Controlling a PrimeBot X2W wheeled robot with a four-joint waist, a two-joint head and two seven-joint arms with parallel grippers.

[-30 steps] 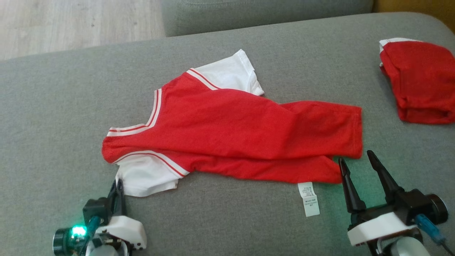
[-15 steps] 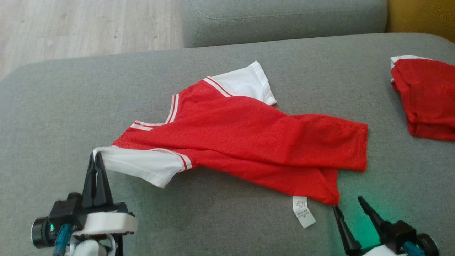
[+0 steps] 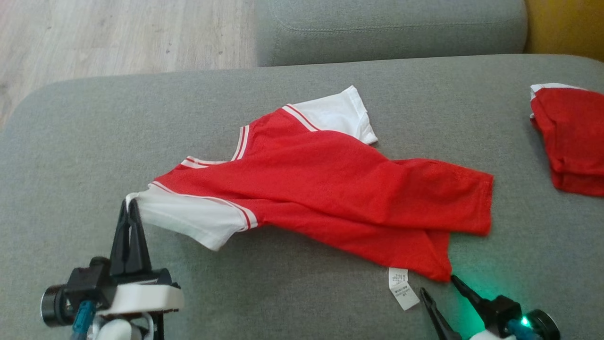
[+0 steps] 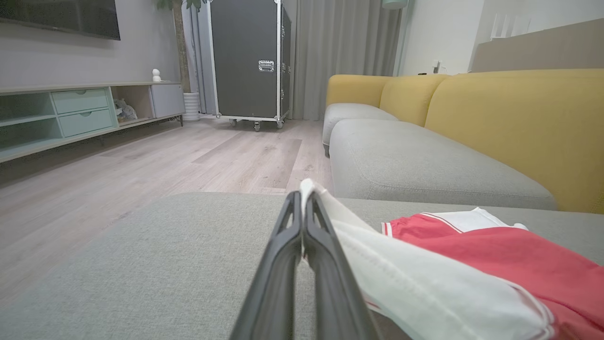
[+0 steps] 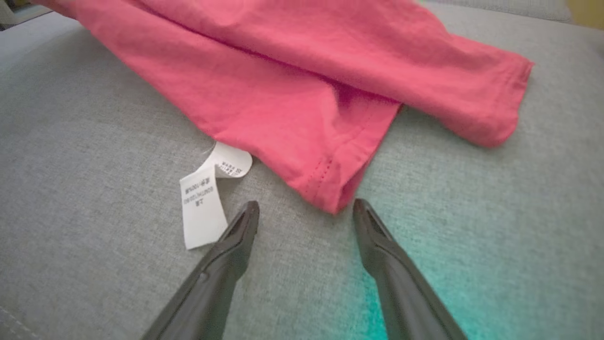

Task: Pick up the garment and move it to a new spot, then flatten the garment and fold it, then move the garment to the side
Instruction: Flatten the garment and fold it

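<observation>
Shirt (image 3: 330, 189), red with white sleeves, lies about the middle of the grey seat cushion (image 3: 71, 141), spread out but with its body doubled over and creased. The left gripper (image 3: 131, 208), toward the cushion's front left, is clenched on the cuff of the white sleeve (image 3: 193, 219) and holds it a little above the cushion. The right gripper (image 3: 438, 284), at the cushion's front right, is released, and the hem corner (image 3: 439, 269) lies just at its spread fingertips, beside the care label (image 3: 401, 288). I judge that the flattening is only partly done: the hem needs grasping, and the folding and the move aside are not yet done.
</observation>
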